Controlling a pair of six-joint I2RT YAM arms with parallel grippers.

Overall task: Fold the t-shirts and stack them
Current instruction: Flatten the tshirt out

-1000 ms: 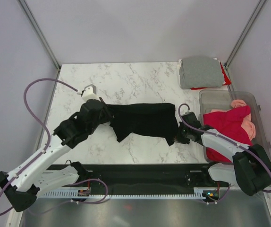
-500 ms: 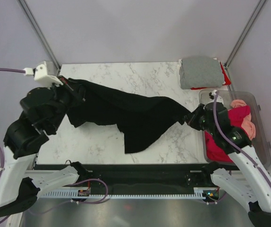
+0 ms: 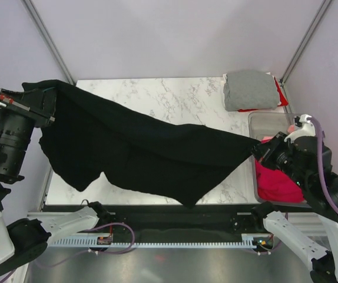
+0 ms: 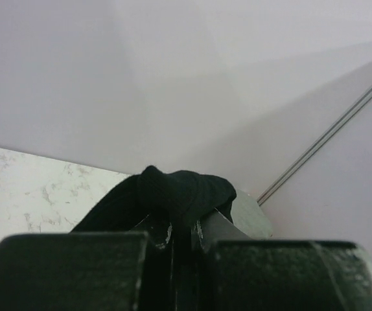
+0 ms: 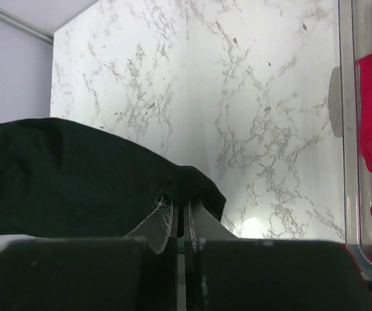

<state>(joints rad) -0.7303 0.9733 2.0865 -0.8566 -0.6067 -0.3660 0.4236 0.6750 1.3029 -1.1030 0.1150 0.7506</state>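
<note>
The black t-shirt (image 3: pixel 139 147) is held stretched over the worktop (image 3: pixel 175 97), clamped at opposite ends by the left tool (image 4: pixel 179 228) and right tool (image 5: pixel 181 212); its lower edge apparently hangs free.

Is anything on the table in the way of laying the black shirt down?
Nothing I can see. The left hand and right hand hold the black shirt stretched above the table. The folded grey shirt sits off in the far right corner, the tub at the right edge. The shirt hides the table part under it.
</note>
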